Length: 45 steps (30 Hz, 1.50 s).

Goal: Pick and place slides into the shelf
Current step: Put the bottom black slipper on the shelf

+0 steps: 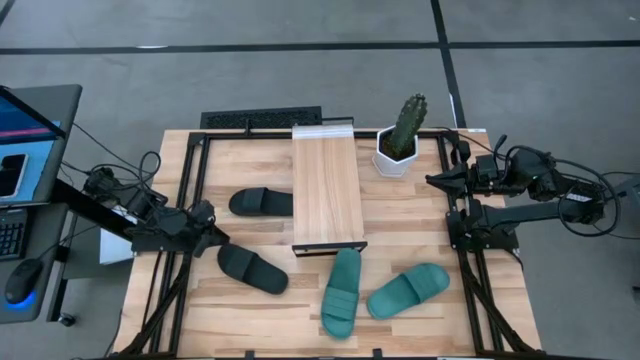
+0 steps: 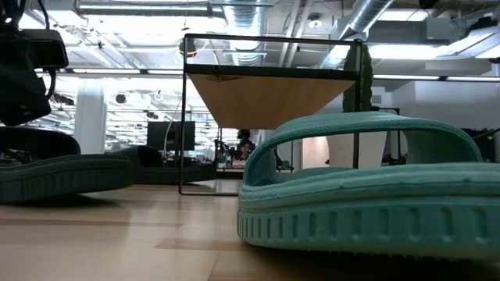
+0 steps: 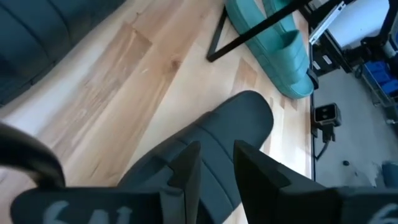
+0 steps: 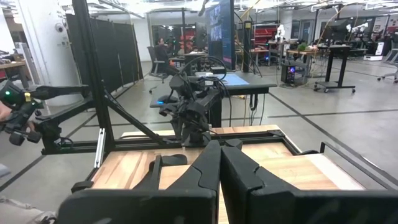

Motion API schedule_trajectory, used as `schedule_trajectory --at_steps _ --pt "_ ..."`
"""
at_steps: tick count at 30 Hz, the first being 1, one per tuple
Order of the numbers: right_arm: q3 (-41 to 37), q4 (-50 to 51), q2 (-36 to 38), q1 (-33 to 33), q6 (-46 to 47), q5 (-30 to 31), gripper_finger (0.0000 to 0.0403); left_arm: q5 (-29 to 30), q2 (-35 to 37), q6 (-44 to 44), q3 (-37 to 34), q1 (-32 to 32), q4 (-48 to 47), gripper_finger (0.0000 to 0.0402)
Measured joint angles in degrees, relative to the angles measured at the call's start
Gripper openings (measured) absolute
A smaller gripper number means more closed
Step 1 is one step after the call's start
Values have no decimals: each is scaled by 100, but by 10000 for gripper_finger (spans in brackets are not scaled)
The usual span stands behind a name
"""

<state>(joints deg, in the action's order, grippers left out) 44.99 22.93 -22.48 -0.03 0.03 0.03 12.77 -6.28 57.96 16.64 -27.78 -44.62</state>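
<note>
The shelf [image 1: 326, 188] stands mid-table, a light-wood plank on a black frame. One black slide [image 1: 262, 202] lies flat just left of it. A second black slide [image 1: 253, 268] lies nearer the front left, and my left gripper [image 1: 213, 241] is part open above its left end. Two teal slides [image 1: 342, 290] [image 1: 408, 290] lie flat near the front, in front of the shelf. The low view shows one teal slide [image 2: 367, 187] up close. My right gripper [image 1: 432, 180] hangs shut above the table's right side, holding nothing. My left gripper is over the left end [image 3: 214, 182] of the black slide, with nothing between its two fingers [image 3: 189, 165]. The fingers slant down from the table's left and hover above the slide. The rest of the slide [image 3: 239, 121] stretches away from them, flat on the table toward the teal slides.
A white pot with a cactus [image 1: 402, 140] stands at the shelf's far right corner. Black frame rails [image 1: 190, 190] run along the table's left and right sides. A desk with a screen and mouse [image 1: 25, 150] stands left of the table.
</note>
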Motion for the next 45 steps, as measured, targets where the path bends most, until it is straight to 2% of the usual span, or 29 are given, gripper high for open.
schedule_trajectory --at_steps 5,11,17,39,45 --pt "2 0 0 0 -1 0 0 60 -176 76 1 1 -4 91" --pt "2 1 0 2 0 0 0 97 -731 421 -171 1 25 135" --pt "1 0 0 0 0 0 0 -247 -884 795 -560 1 449 163" --pt "0 -1 2 2 0 0 0 -791 -873 1556 -575 -1 346 165" --pt "1 -1 2 0 0 0 0 -746 -890 1693 -575 1 502 165"
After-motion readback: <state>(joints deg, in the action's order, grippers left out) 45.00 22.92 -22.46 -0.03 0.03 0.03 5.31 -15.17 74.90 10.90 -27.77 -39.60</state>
